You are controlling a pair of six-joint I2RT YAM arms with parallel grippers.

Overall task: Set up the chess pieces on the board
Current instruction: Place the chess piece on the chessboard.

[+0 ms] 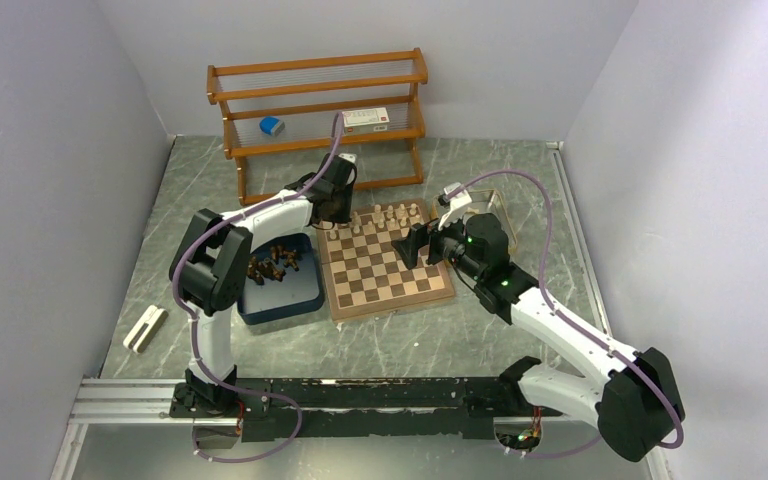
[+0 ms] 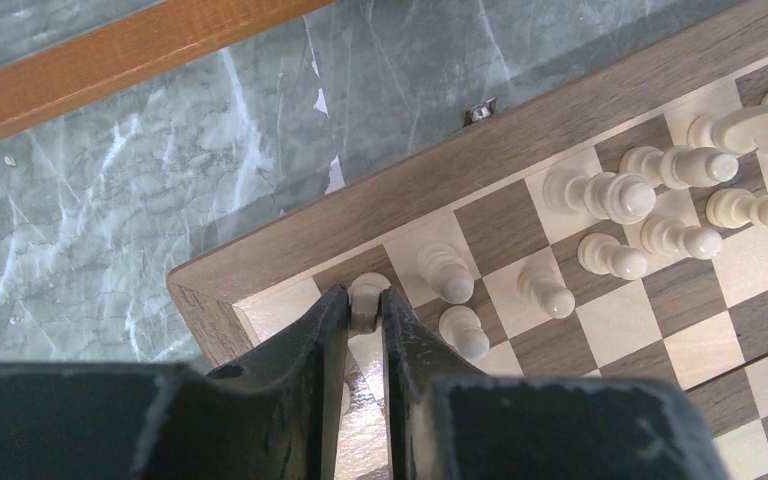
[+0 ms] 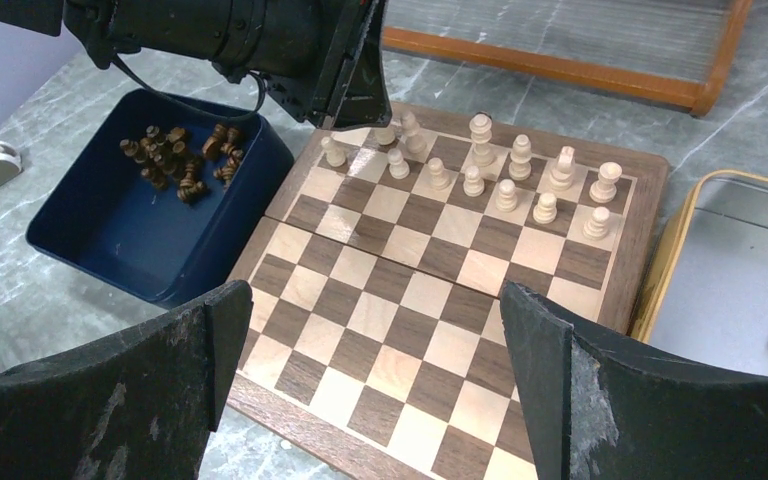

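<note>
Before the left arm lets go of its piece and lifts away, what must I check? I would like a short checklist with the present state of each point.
1. Left gripper grips the cream piece, with fingers against both its sides: ok.
2. The piece is over the back row of the board, near the corner: ok.
3. Its base rests on the square: cannot tell, the fingers hide it.
4. Nearest standing neighbour is apart from the fingers: ok.
5. Right gripper is open, empty and away from that corner: ok.
6. Dark pieces are on the board: not ok, they lie in the navy tray.
</note>
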